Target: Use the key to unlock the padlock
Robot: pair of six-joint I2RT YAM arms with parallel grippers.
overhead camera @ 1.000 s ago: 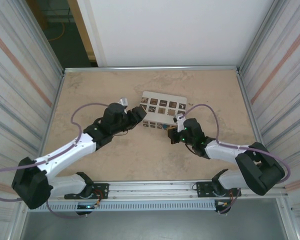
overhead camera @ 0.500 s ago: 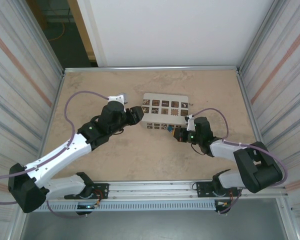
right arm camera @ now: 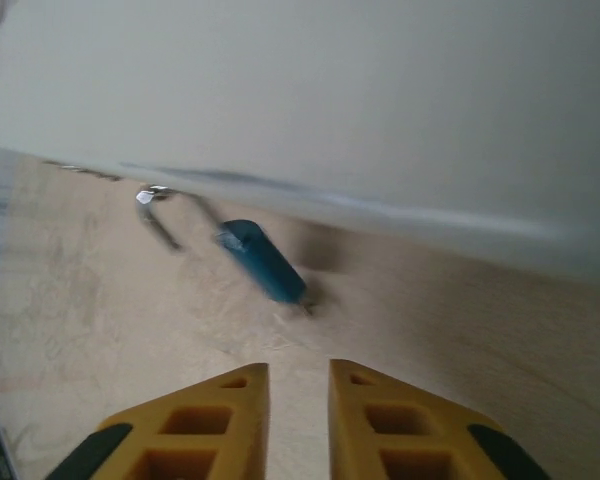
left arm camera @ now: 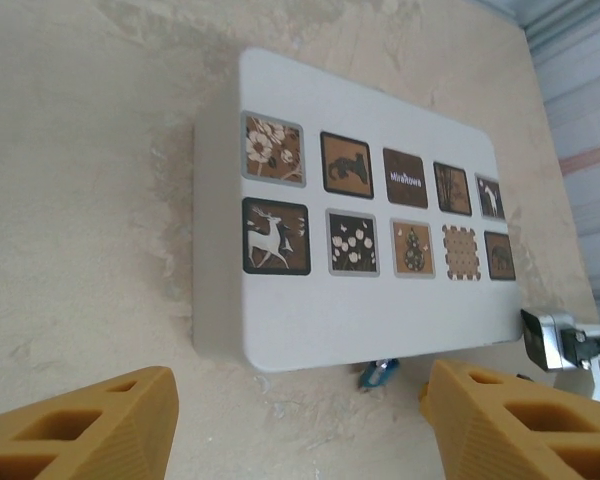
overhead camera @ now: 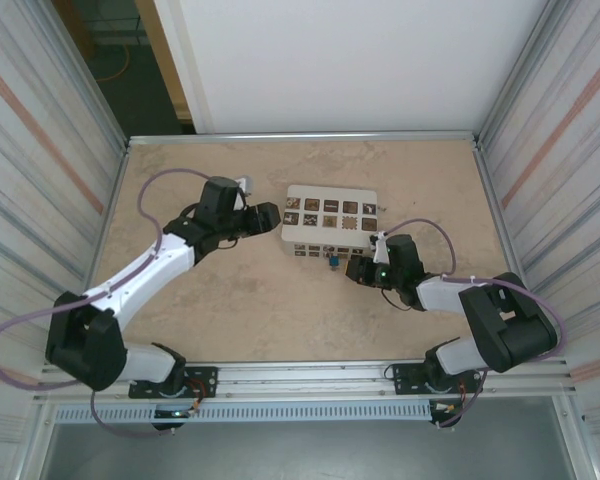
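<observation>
Padlock [right arm camera: 263, 260] hangs right at the near edge of the white box [left arm camera: 370, 330]: blue body w/ a thin silvery bit at one end, blurred. R gripper [right arm camera: 298, 368] sits low just short of it, fingers nearly together w/ a narrow slit, nothing between. L gripper [left arm camera: 298, 400] hangs by the box's left end, fingers wide apart, empty.

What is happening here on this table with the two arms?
A robot is working at a white box with brown picture squares. The left gripper hovers open at the box's left end. The right gripper, jaws slightly apart and empty, points at the small blue padlock hanging on the box's near side.
</observation>
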